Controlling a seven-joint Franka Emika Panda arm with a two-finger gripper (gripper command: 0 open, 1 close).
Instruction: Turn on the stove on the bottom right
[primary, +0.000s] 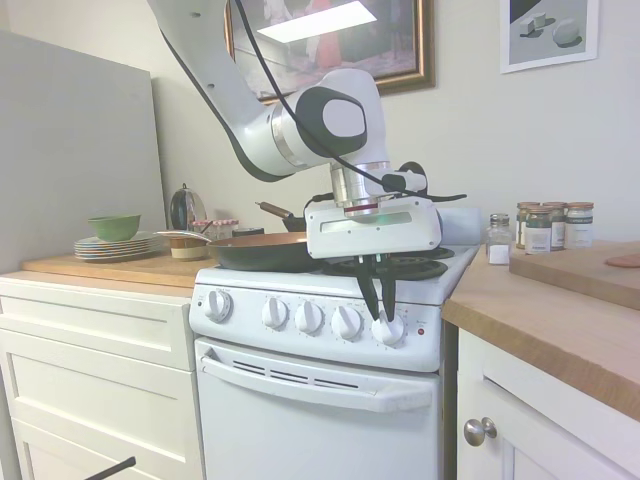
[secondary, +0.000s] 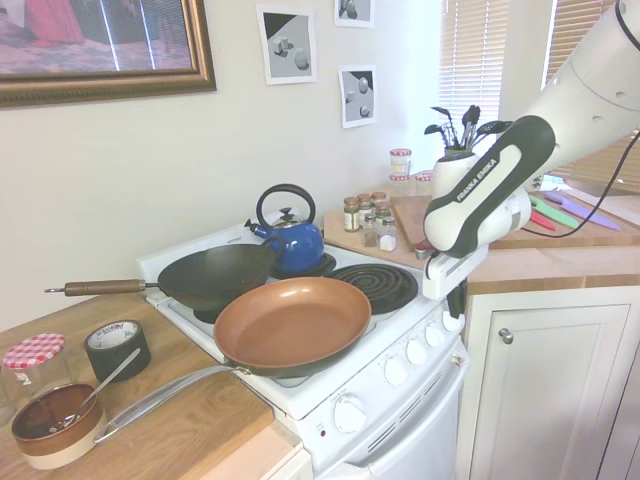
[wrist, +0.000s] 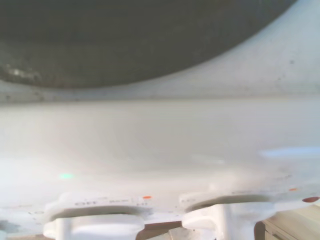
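Observation:
The white stove (primary: 320, 365) has five round knobs along its front panel and a small red light (primary: 420, 331). My gripper (primary: 379, 312) hangs straight down over the panel's right end. Its dark fingers (primary: 371, 285) are drawn together on the rightmost knob (primary: 389, 330). In the second exterior view the gripper (secondary: 456, 303) sits on that same knob (secondary: 452, 322) at the panel's far end. The wide black coil burner (secondary: 372, 285) lies just behind it. The wrist view shows two blurred knobs, one of them the knob (wrist: 227, 220) further right.
A copper-rimmed frying pan (secondary: 292, 325) covers the front burner at the stove's other side, with a dark wok (secondary: 215, 275) and a blue kettle (secondary: 292, 240) behind. Spice jars (primary: 548, 227) stand on the wooden counter (primary: 560, 315) beside the stove. A white cabinet door with a metal knob (primary: 478, 431) is below.

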